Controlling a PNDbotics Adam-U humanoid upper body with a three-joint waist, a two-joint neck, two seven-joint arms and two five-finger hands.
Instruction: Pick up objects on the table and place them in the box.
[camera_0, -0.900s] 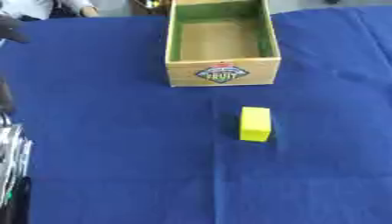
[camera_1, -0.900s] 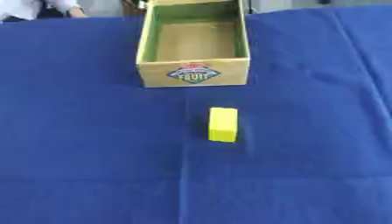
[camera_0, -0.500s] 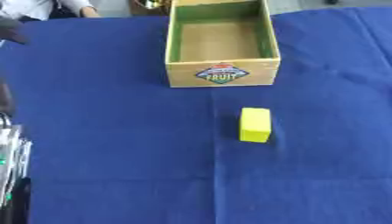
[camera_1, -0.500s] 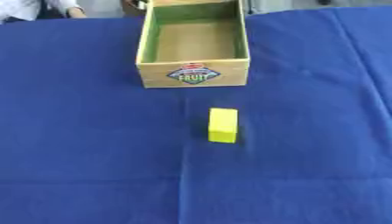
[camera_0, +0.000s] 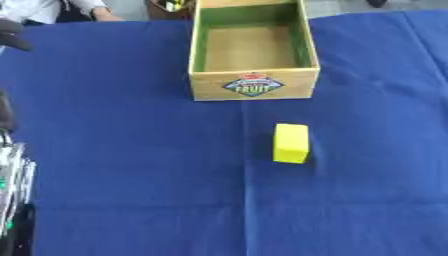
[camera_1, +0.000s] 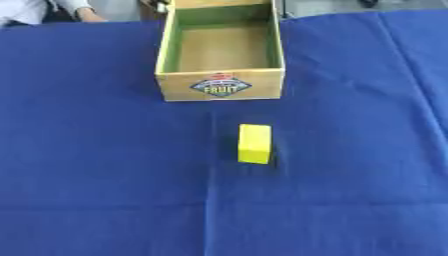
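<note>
A yellow block (camera_0: 290, 143) lies on the blue-covered counter (camera_0: 122, 150), just in front of the open wooden box (camera_0: 254, 85) and apart from it; the box looks empty. The block appears rigid, light and flat-sided, so its two long side faces probably offer the best hold. Part of the left arm (camera_0: 12, 190) shows at the view's left edge, well left of the box; neither hand is fully visible, so their state cannot be told.

Wooden box (camera_1: 220, 85), matt, printed label on front; yellow block (camera_1: 254, 144) smooth; blue cloth (camera_1: 96, 150) matt, creased.
</note>
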